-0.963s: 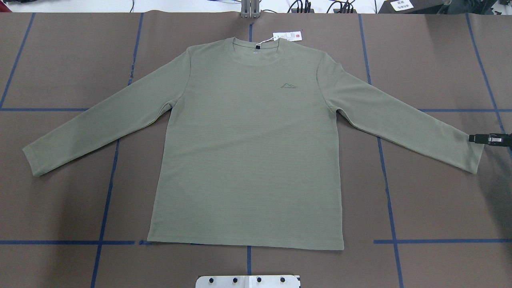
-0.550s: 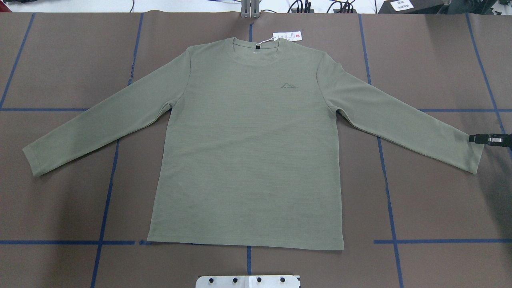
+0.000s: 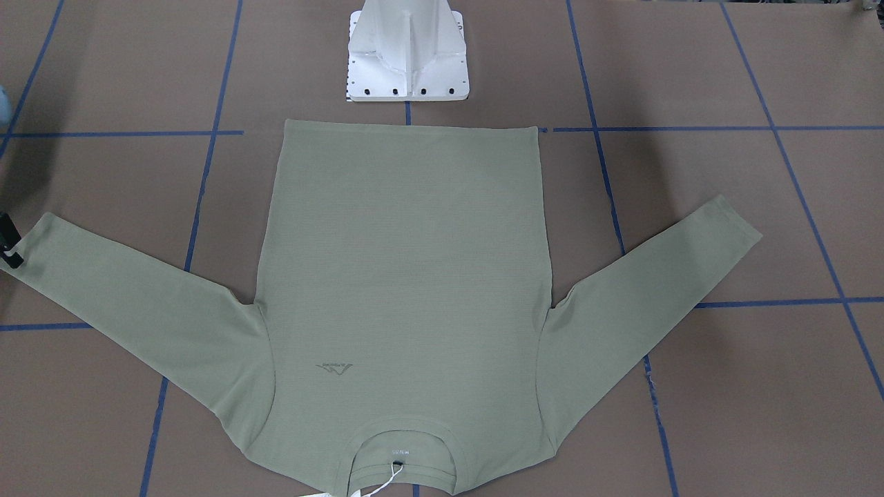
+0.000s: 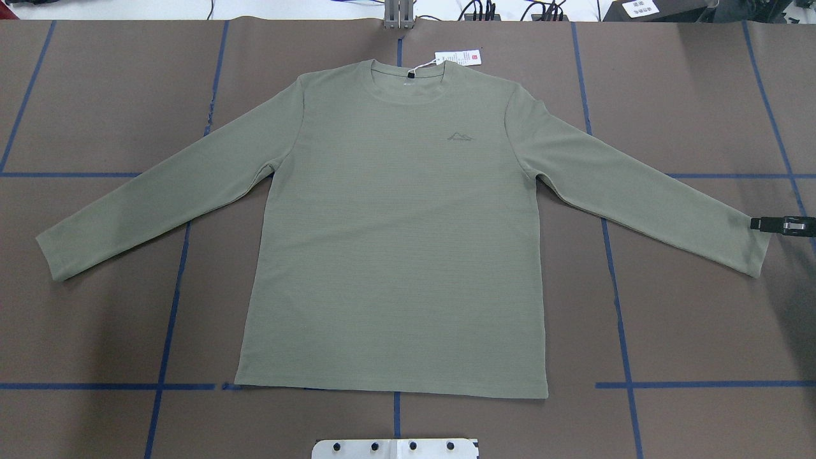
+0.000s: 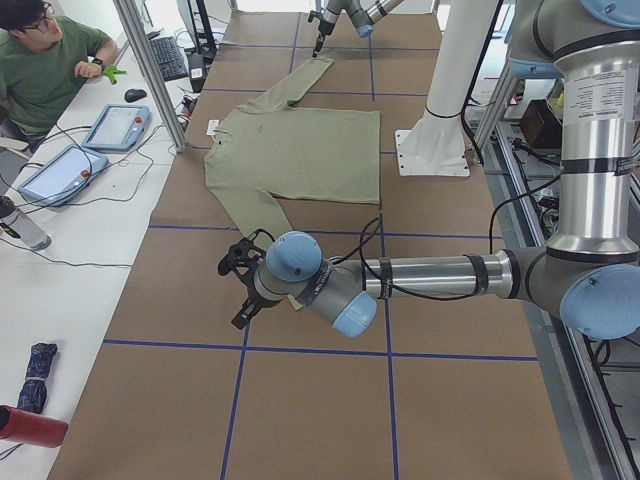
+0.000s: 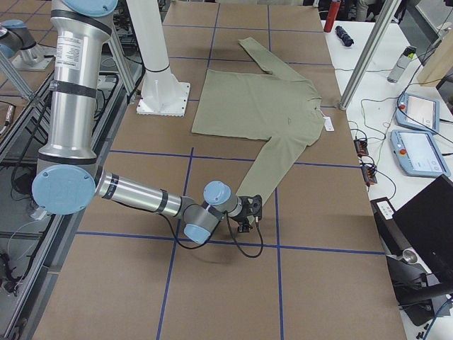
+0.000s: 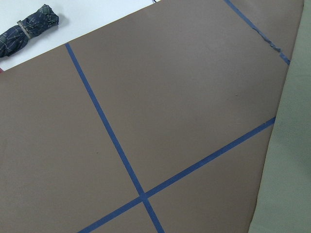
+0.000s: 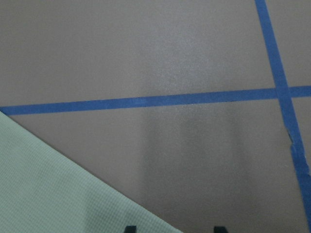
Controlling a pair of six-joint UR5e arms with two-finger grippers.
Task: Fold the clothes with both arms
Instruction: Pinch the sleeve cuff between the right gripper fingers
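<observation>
Shirt [image 4: 395,242] flat on worktop [image 4: 701,319], unfolded. Right gripper [image 4: 765,223] at its cuff [image 4: 755,252], jaws apart, empty (left gripper [image 5: 238,290] jaws: open). Next, probably: pinch the cuffs.

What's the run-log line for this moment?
stage: pre-fold; shirt: flat, unfolded; right gripper: open at one cuff; left gripper: near other cuff, open

the shirt [image 4: 395,242] lies flat on the table [image 4: 95,331] in front of me, its hem nearest my pedestal [image 3: 407,62] and its collar on the far side. the hang tag [image 4: 458,57] rests on the table just beyond the collar. the right sleeve [image 4: 159,197] runs out to my left and the left sleeve [image 4: 637,191] to my right. my right gripper [image 4: 755,223] sits at the left cuff, and my left gripper [image 5: 238,290] is near the right cuff, on its outer side.
</observation>
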